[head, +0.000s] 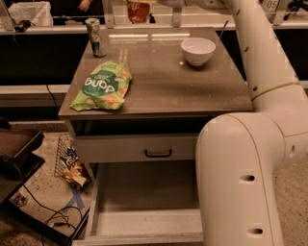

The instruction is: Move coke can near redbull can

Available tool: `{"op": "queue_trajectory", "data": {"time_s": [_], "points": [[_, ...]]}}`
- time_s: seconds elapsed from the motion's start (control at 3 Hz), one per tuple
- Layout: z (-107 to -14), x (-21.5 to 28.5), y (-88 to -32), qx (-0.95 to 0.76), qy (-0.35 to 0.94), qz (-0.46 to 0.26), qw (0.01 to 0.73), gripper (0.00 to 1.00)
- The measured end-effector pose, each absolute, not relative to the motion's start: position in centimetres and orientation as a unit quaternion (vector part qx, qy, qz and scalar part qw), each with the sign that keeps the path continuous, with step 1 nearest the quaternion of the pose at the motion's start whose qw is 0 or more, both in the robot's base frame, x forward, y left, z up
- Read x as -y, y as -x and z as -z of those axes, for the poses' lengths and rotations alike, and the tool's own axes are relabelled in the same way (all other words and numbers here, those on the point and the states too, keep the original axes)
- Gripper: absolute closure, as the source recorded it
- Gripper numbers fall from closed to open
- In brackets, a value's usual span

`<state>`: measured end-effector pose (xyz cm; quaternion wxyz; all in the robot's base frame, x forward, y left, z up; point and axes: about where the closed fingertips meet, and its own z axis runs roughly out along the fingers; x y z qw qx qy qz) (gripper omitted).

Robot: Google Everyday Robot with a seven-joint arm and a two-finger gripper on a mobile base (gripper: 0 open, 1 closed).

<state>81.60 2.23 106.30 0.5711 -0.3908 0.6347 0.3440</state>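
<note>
The coke can (138, 11), orange-red, hangs in the air above the table's far edge, at the top of the camera view. My gripper (144, 2) is shut on its upper part and is mostly cut off by the top edge of the view. The redbull can (96, 37), slim and blue-silver, stands upright at the table's far left corner, to the left of and below the coke can. My arm (250, 144) fills the right foreground.
A white bowl (198, 50) stands at the table's far right. A green chip bag (102, 85) lies at the front left. The wooden table (168, 91) has an open lower drawer (144, 221). Clutter and cables (67, 168) lie on the floor at left.
</note>
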Motion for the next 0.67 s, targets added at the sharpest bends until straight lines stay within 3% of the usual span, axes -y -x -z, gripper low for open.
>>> {"op": "queue_trajectory", "data": {"time_s": [0.33,0.67], "points": [[-106.1,-2.5,-81.7,-0.635,0.391,-0.346,0.570,1.00],[-102.8,-6.2,-83.4,-0.644,0.375,-0.389,0.542,1.00]]}}
